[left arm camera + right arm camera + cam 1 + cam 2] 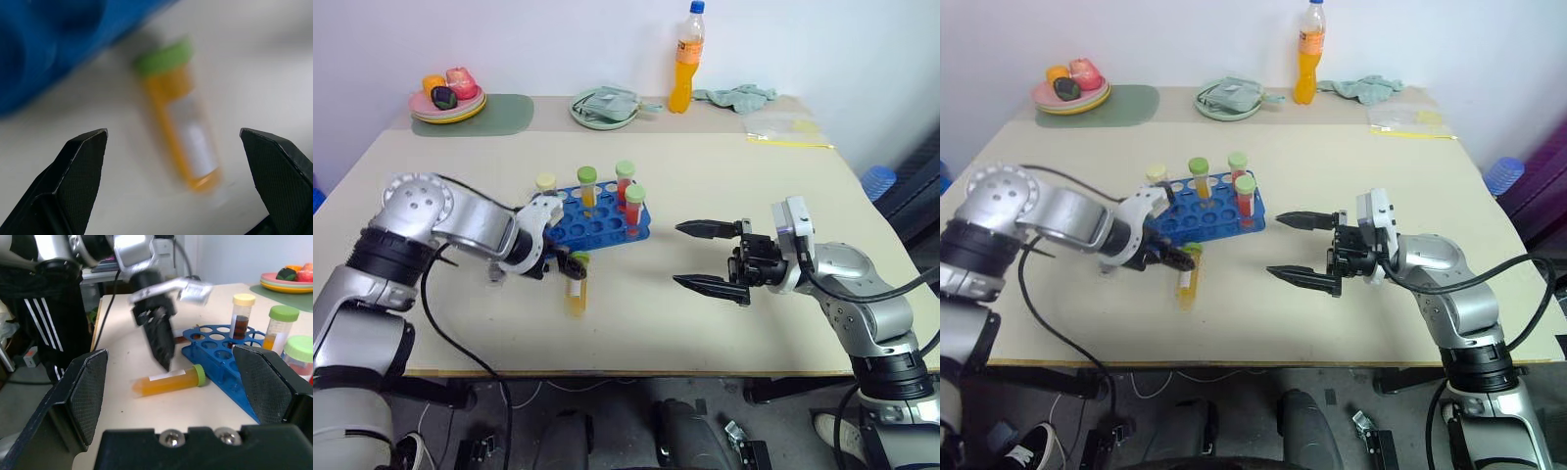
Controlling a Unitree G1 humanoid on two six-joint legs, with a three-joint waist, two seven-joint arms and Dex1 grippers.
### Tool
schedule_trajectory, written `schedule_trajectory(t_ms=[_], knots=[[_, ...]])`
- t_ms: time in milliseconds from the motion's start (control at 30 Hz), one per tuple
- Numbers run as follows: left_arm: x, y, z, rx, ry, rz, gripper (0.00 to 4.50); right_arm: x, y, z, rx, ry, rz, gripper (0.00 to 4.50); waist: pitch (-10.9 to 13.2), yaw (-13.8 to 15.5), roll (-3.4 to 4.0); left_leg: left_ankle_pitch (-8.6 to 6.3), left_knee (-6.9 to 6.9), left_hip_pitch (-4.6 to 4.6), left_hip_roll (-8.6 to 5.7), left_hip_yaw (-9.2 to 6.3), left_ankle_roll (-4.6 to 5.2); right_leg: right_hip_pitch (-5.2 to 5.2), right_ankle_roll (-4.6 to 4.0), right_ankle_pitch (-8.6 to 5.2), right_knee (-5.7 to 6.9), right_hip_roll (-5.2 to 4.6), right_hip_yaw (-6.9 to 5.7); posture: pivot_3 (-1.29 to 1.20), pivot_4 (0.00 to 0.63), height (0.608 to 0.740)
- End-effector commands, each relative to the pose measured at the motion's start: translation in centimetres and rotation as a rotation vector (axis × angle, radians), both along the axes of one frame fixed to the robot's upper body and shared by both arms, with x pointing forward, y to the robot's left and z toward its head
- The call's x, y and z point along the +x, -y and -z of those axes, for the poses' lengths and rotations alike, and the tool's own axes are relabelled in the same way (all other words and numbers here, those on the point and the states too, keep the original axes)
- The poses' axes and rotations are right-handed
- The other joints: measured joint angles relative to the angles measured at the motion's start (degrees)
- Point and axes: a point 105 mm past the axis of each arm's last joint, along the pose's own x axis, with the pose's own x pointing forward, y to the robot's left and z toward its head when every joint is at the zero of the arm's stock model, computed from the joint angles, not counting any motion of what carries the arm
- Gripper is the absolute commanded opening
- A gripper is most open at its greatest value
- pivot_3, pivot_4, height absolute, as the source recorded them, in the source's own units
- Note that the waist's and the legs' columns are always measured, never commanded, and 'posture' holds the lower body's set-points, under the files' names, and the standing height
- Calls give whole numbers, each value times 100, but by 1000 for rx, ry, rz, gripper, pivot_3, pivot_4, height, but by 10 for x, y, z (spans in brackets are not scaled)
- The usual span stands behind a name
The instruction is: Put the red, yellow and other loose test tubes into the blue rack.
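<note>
1. Counting tubes: four stand upright in the rack — one yellow-capped with dark fill, three green-capped with orange or red fill. Most holes are open.
2. One loose tube is on the table: green cap, orange fill, white label, lying flat on its side.
3. Another loose tube, with dark reddish fill, is visible behind the left gripper by the rack's end, so the orange one is not the last one.
4. The rack sits left of table centre, skewed to the edges. The orange tube lies just off the rack's near long side, toward the front edge, cap end pointing at the rack, apparently not touching it.
5. Left gripper: fingers spread wide, nothing held. It is angled steeply down over the tube's cap end. The left wrist view shows the tube lying between the two fingers, clear of both, its long axis running roughly along the fingers, not across them.
6. The tips touch neither the table nor the tube.
7. Right gripper: fingers wide apart, empty, pointing level toward the rack, hanging above the table right of centre, well apart from tube and rack.
8. Left to do: close on the tube, lift, upend, and seat it in a free hole, then put the other loose tube in the rack.
</note>
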Motion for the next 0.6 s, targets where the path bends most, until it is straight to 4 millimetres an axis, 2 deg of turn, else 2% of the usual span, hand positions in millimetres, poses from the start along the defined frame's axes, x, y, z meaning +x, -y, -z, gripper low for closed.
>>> schedule_trajectory(t_ms=[33,233,500,533,600], knots=[[5,8,-9,-20,58,-11,4500,-1,1,-11,21,45,-2,4468,0,26,0,0,2,-2,-1,0,-1,2,0,0,-2,-2,0,0,150,740],[9,28,3,-39,56,-25,4500,0,0,-13,24,48,2,4468,0,7,0,0,2,2,-5,1,-1,8,-1,-1,-7,-7,0,0,150,740],[11,36,12,-29,59,-31,4500,-2,5,-14,18,52,29,4468,-3,16,5,0,3,9,-5,0,-1,14,-1,0,-4,-4,1,0,150,740],[11,36,12,-29,57,-33,3939,-2,6,-14,20,51,36,4500,-3,19,5,0,4,9,-6,0,-1,17,-1,-1,-7,-4,0,0,150,740],[10,35,13,-29,53,-35,3141,-1,7,-14,20,52,46,4500,-3,19,5,0,5,9,-7,0,-1,18,-1,-1,-8,-5,1,0,150,740]])
